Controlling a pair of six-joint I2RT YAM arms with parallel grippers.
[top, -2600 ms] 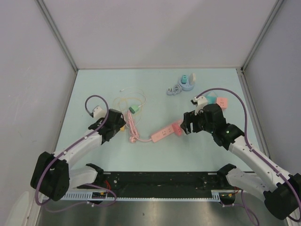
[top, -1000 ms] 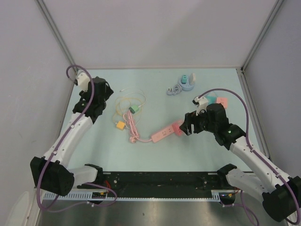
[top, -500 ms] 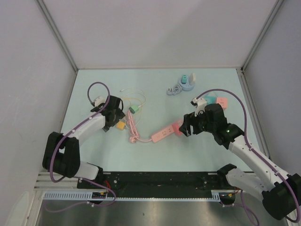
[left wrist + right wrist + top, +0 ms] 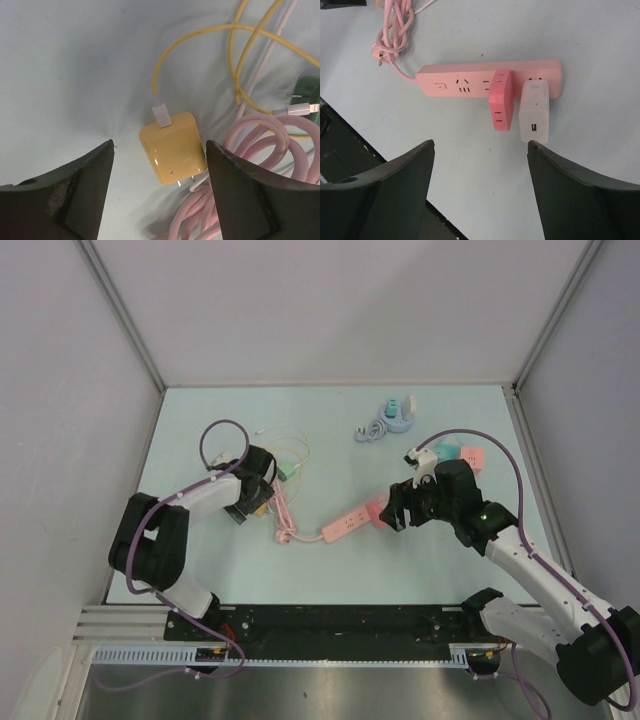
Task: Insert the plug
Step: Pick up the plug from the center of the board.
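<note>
The small yellow plastic charger plug (image 4: 172, 147) lies flat toward the left side of the pale blue table (image 4: 60, 75), untouched between the open jaws of the left gripper (image 4: 159, 160). It looks light, hard, a bit slick; I'd pinch its flat sides. Its yellow cable (image 4: 154, 82) may tug, and the coiled pink cord (image 4: 255, 120) crowds its prongs. The right gripper (image 4: 480, 147) hangs open above the pink power strip (image 4: 460, 82) near mid-table.

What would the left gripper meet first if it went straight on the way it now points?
Probably the yellow charger, which shows between the open jaws of the left gripper; how far off it lies is unclear.
</note>
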